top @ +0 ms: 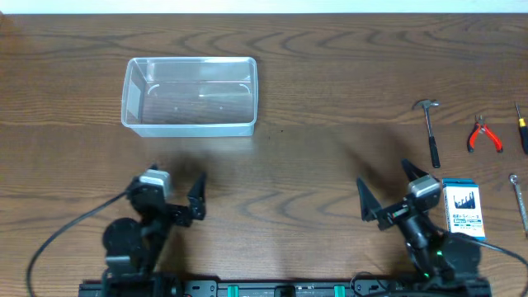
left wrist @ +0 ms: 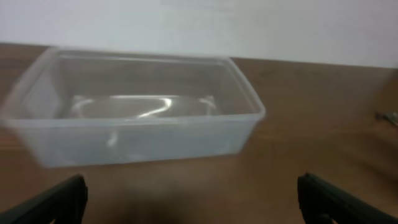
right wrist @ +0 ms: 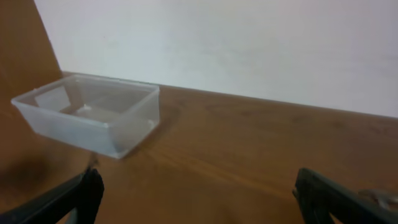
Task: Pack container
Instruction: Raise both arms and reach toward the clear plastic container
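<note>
Left gripper [top: 176, 183] jaws spread wide, nothing between them. Right gripper [top: 384, 188] likewise spread, nothing held. Container [top: 190, 96] upright on table [top: 313, 124], straight ahead of left gripper, ahead and well left of right gripper. Nothing visible inside it.

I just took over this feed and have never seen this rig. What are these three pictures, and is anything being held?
Two robot arms sit at a wooden table. One picture looks down from above; the other two come from cameras on each wrist. The left hand and right hand are both open and hold nothing. The clear container is empty. On the right lie a hammer, red pliers, a blue-and-white card pack and more tools at the edge.
</note>
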`<action>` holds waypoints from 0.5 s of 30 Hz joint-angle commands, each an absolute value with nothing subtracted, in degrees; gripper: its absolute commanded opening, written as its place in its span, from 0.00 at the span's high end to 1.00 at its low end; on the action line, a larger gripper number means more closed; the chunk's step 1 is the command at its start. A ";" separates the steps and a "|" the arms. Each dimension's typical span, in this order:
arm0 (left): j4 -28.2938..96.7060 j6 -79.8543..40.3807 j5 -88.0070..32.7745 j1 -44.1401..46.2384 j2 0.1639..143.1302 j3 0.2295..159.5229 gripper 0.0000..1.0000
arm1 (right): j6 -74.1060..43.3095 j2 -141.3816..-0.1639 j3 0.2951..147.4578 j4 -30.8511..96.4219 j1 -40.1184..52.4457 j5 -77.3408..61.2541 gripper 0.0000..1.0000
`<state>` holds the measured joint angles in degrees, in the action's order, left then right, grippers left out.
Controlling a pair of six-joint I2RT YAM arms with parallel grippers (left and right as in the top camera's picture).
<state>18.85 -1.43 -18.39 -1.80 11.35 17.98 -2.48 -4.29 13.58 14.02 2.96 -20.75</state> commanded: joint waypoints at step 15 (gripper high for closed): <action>46.48 10.61 -9.19 -11.03 50.50 72.82 0.02 | -7.55 -33.91 51.94 26.13 3.42 -30.04 0.01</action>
